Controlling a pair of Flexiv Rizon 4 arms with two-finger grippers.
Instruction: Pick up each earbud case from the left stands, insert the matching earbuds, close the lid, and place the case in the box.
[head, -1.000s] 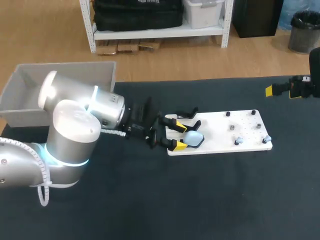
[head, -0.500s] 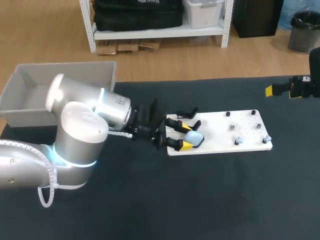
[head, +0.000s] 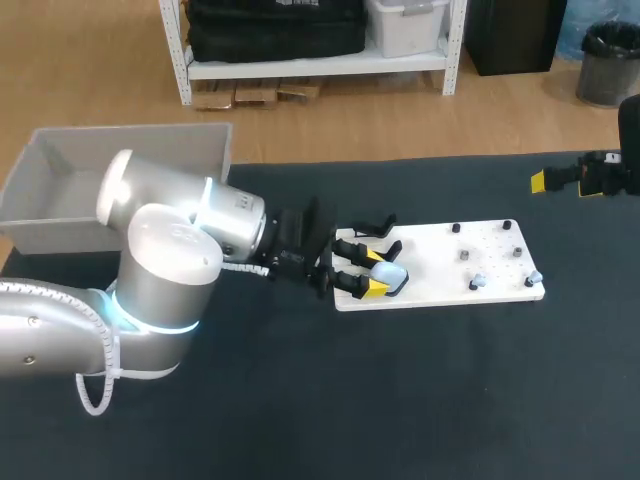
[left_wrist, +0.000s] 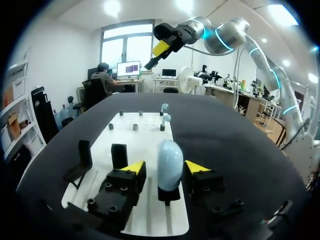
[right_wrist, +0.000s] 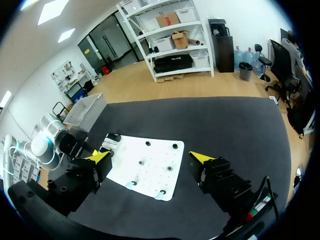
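Note:
A pale blue earbud case (head: 389, 275) stands upright on a black stand at the left end of the white board (head: 450, 255). My left gripper (head: 366, 270) reaches in low from the left, its yellow tips on either side of the case. In the left wrist view the case (left_wrist: 170, 155) sits between the fingers of that gripper (left_wrist: 165, 168); one finger is almost against it and a gap shows at the other, so the gripper is open. Two small bluish earbuds (head: 478, 281) (head: 535, 277) sit on pegs at the board's right end. My right gripper (head: 560, 179) hangs open, high at the far right.
A grey box (head: 120, 165) stands at the table's back left, behind my left arm. Empty black stands (left_wrist: 85, 156) (left_wrist: 119, 154) rise beside the left gripper. Small pegs (head: 465, 255) dot the board. Bare dark table lies in front of the board.
My left gripper has slid a little right over the board's end, and its fingers have narrowed around the case. The right arm has not moved.

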